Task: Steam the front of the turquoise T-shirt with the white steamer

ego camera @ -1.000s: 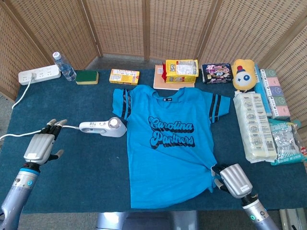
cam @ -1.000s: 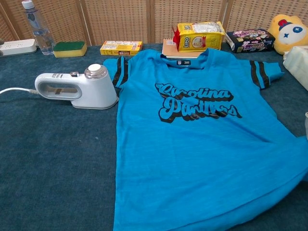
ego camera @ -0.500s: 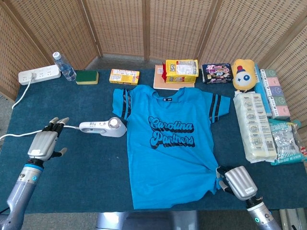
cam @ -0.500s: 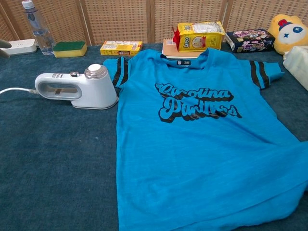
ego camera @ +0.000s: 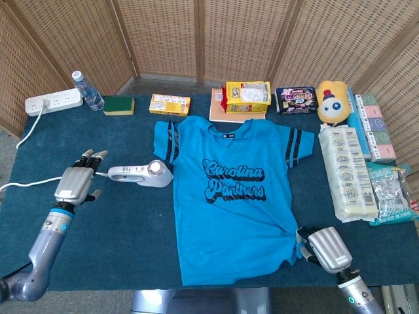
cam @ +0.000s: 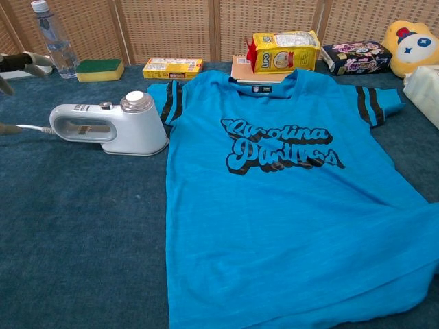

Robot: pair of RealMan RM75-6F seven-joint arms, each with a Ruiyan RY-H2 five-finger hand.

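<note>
Left hand [ego camera: 77, 182] moved closer, fingers spread, empty, just behind steamer [ego camera: 141, 174] handle

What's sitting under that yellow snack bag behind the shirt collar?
The yellow snack bag rests on a tan notebook, whose left part and front edge show. The T-shirt collar overlaps that front edge. Anything beneath the notebook is hidden.

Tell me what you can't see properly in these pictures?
- Right robot hand: head view shows its back; whether it grips the T-shirt hem is hidden. Out of the chest view.
- Left robot hand: chest view's left edge cuts it off.
- Steamer buttons: too small, head view.
</note>
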